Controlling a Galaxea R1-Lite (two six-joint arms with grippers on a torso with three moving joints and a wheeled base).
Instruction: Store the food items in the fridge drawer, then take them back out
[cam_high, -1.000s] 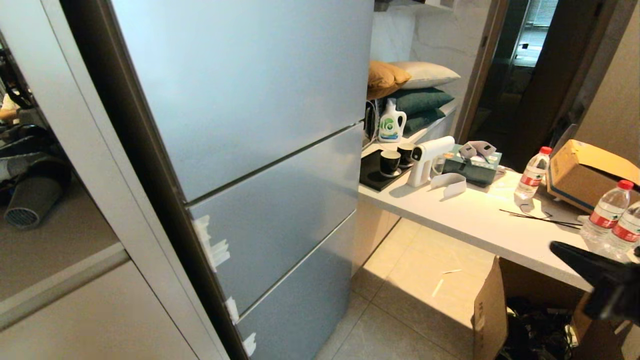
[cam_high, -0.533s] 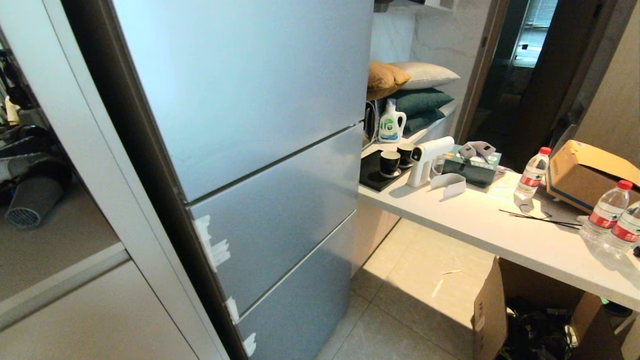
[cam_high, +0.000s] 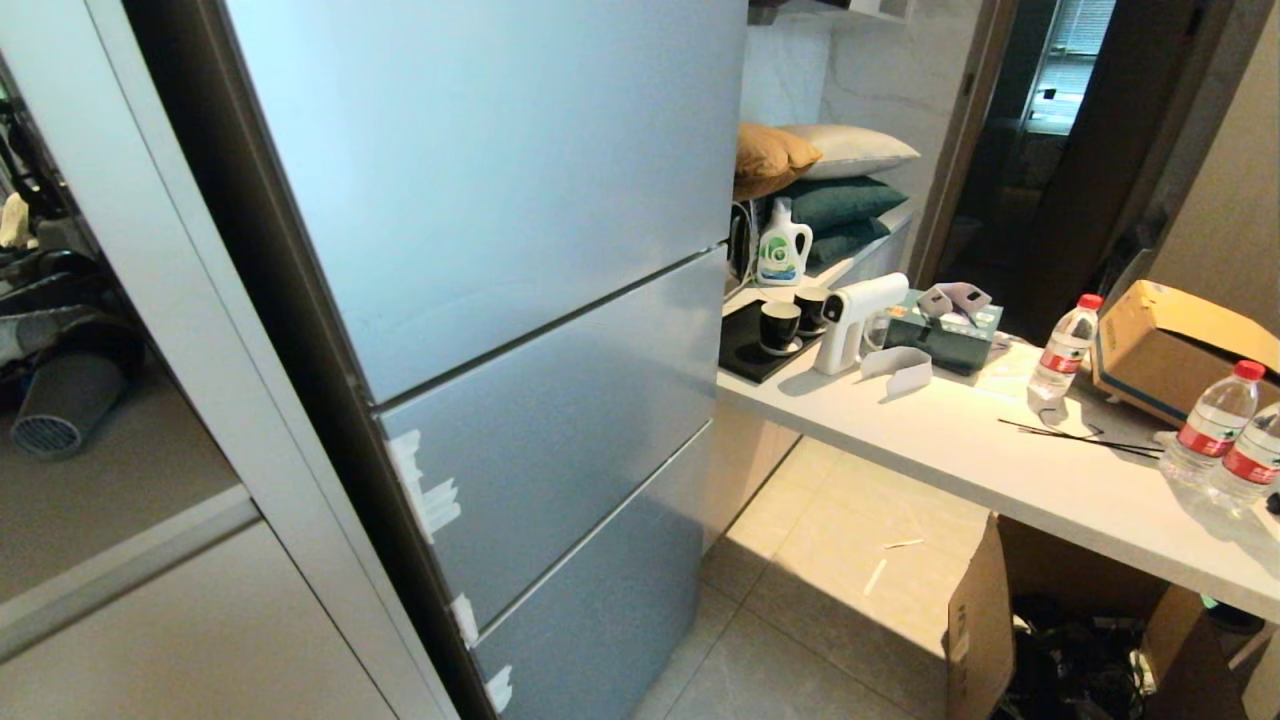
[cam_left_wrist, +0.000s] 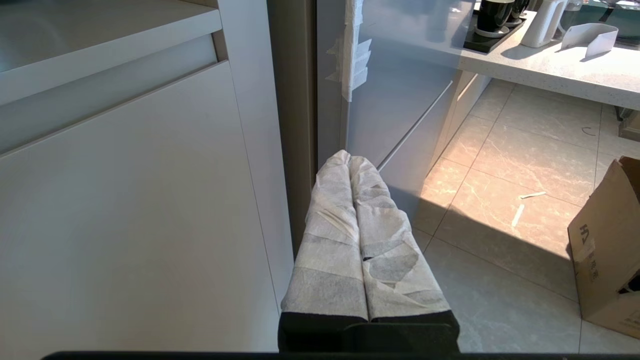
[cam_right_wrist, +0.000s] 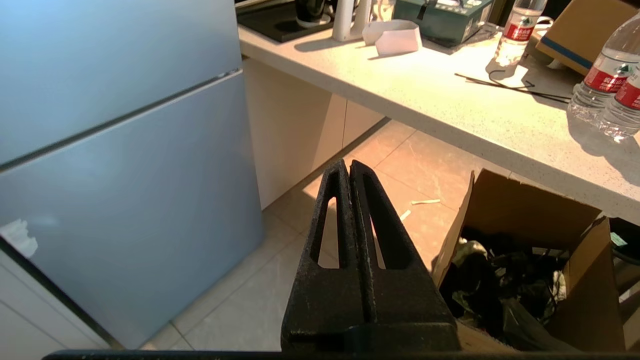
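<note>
The fridge drawer (cam_high: 560, 430), the middle silver-blue front with white tape scraps (cam_high: 425, 490) on its left edge, is closed. The food items are out of view. Neither arm shows in the head view. In the left wrist view my left gripper (cam_left_wrist: 348, 157), its fingers wrapped in white tape, is shut and empty, low down and pointing at the fridge's left edge, below the tape scraps (cam_left_wrist: 354, 60). In the right wrist view my black right gripper (cam_right_wrist: 348, 165) is shut and empty, hanging low over the floor between the fridge and a cardboard box.
A white counter (cam_high: 960, 440) to the fridge's right carries water bottles (cam_high: 1065, 345), a white spray gun (cam_high: 850, 320), cups and a cardboard carton (cam_high: 1180, 345). An open cardboard box (cam_high: 1010, 620) of dark clutter stands beneath it. White cabinets (cam_high: 150, 620) flank the fridge's left side.
My right gripper, seen a second ago at the lower right of the head view by the bottles, has dropped out of that view. The fridge and counter look unchanged.
</note>
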